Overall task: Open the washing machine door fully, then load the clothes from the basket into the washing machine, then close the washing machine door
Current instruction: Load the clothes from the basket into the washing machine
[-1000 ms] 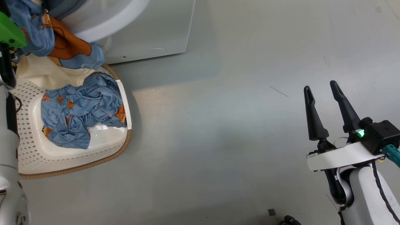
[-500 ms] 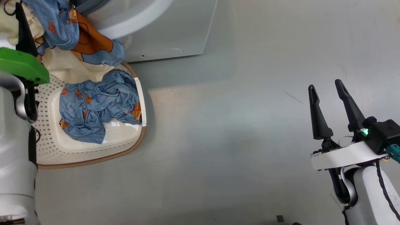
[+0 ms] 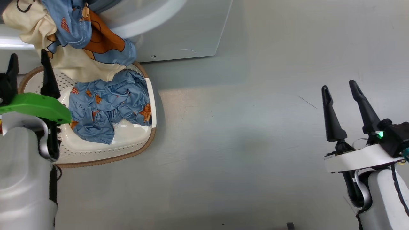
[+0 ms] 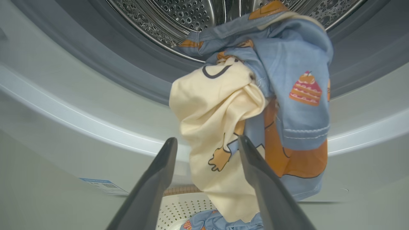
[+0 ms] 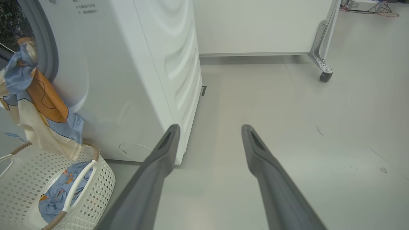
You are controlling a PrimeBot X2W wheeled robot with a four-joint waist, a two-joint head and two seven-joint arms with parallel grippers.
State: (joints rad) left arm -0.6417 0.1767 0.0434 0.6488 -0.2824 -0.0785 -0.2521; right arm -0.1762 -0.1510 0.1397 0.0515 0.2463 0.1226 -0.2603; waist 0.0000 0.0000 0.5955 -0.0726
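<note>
Two pieces of clothes (image 3: 108, 108), soft and light: one crumpled in the basket (image 3: 127, 153) at nine o'clock, one drooping from the washing machine (image 3: 191, 32) drum lip at eleven. Both left gripper (image 4: 207, 139) and right gripper (image 3: 338, 85) gape empty. I'd pinch a thick fold; loose cloth may trail.

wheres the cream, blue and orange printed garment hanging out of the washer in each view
Head view: the cream, blue and orange printed garment is top left, hanging from the big white washing machine.
Left wrist view: centre, draped over the drum's lip.
Right wrist view: left edge.
Shared landmark: the cream-white perforated basket with a brown woven rim, just below it.
</note>
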